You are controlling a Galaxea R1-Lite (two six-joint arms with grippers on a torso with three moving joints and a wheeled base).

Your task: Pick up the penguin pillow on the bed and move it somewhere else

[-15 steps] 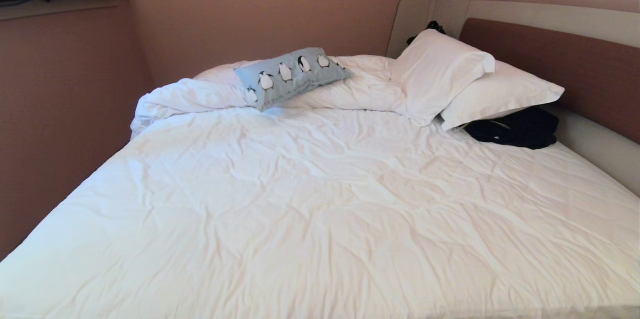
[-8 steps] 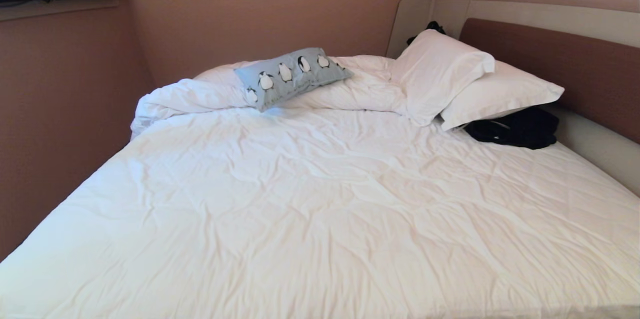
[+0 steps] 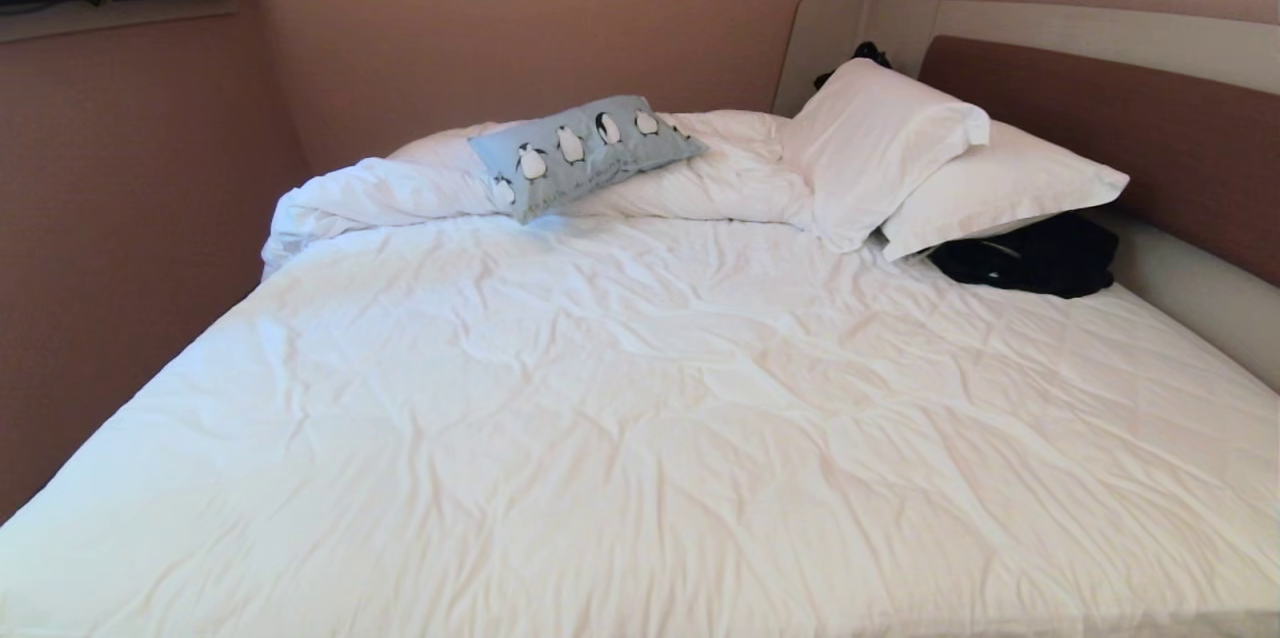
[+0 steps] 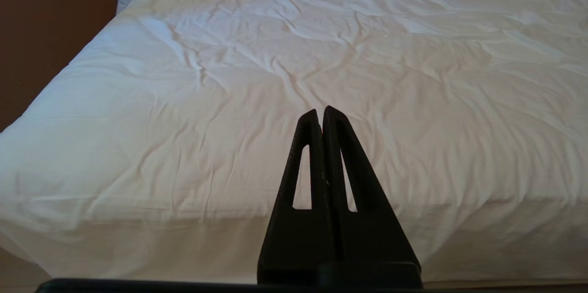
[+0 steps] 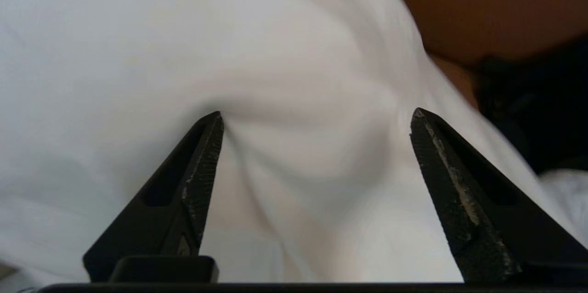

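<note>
Penguin pillow (image 3: 585, 153) is seen in the head view at the far side of the bed (image 3: 640, 438), laid tilted on the bunched-up edge of the white duvet (image 3: 380, 193), close to the pink wall. Neither gripper is caught in this view, so the pillow's place relative to the tools cannot be read from here. Two white pillows (image 3: 880, 148) are stacked against the brown headboard (image 3: 1130, 128), and a black garment (image 3: 1030, 256) is lying just beside the lower one, at the mattress edge.

In the left wrist view, the left gripper (image 4: 321, 111) is held over the near edge of the bed with its two black fingers (image 4: 342, 155) pressed together and nothing caught between them. The smooth, lightly creased sheet is spread ahead of the tips; the rumpled duvet is seen far beyond them, well apart. The pillow itself is not made out in this view.

In the right wrist view, the right gripper (image 5: 314, 116) is shown with its jaws spread wide and nothing held. White bedding is seen directly ahead of and between the tips, close to them, with a soft fold near one finger. A dark shape is seen off to the side of the other finger, blurred.
</note>
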